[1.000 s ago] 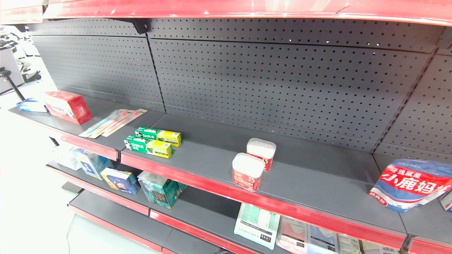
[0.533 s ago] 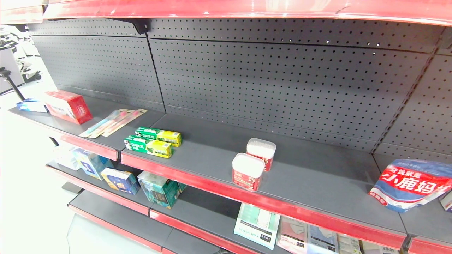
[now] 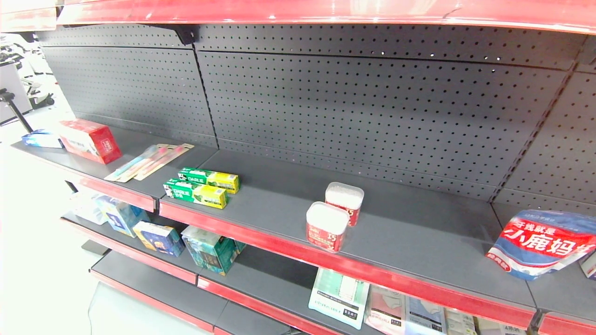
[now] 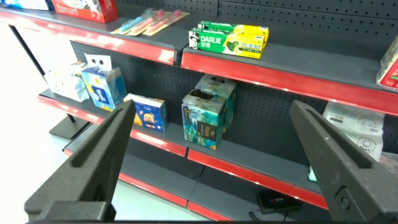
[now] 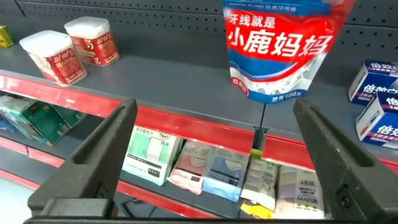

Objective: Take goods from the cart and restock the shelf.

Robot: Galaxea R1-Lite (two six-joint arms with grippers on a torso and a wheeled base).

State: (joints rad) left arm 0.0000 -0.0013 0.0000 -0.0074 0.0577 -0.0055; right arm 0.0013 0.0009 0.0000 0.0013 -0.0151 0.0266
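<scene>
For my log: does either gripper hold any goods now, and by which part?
Nothing is held: left gripper and right gripper both have open, empty jaws.

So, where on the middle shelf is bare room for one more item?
The widest bare patch of the shelf lies between the swab jars and the bag. A smaller one lies between the toothpaste boxes and the jars. The left end, with red box and toothbrush packs, is crowded.

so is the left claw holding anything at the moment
No, the left claw is wide open with nothing gripped in it.
</scene>
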